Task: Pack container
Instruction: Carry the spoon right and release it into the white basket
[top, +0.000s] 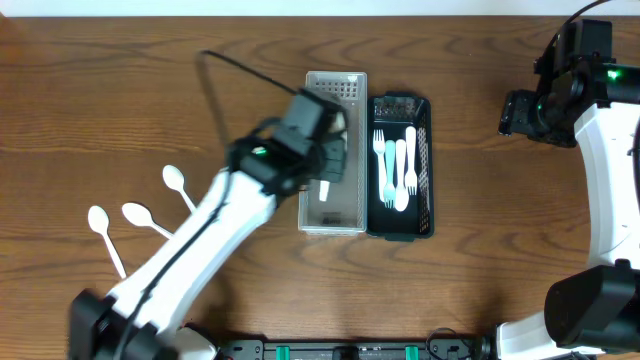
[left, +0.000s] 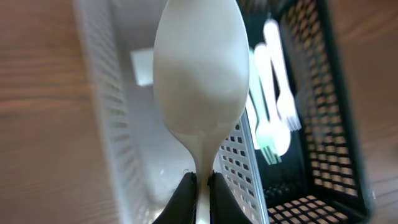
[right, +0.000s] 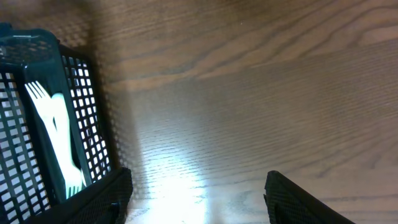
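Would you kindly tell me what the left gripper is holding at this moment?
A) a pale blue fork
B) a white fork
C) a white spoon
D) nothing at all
C: in the left wrist view the left gripper is closed on the handle of a white spoon, bowl pointing away, above the white basket.

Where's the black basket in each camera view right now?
Overhead: black basket right of centre, beside the white basket.
Left wrist: right side, behind the held spoon.
Right wrist: left edge.
Shared landmark: the forks lying inside it.
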